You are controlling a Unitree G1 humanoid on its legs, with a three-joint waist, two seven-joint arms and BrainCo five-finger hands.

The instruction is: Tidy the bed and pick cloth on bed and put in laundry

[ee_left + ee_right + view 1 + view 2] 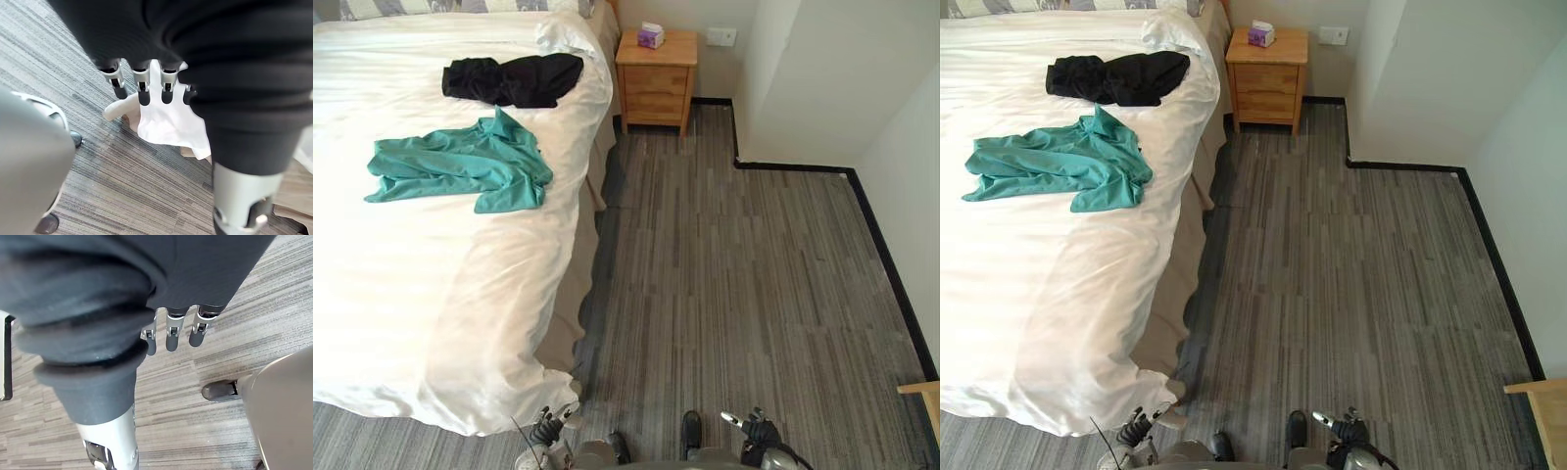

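Teal cloth point(460, 166) lies on the bed point(411, 294) (left hand point(143, 90), right hand point(171, 333): fingers straight).

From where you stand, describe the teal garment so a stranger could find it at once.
Start at the big white bed on the robot's left. Two garments lie on it: the teal shirt is the one spread out nearer the foot, while the black garment is bunched up nearer the wooden nightstand.
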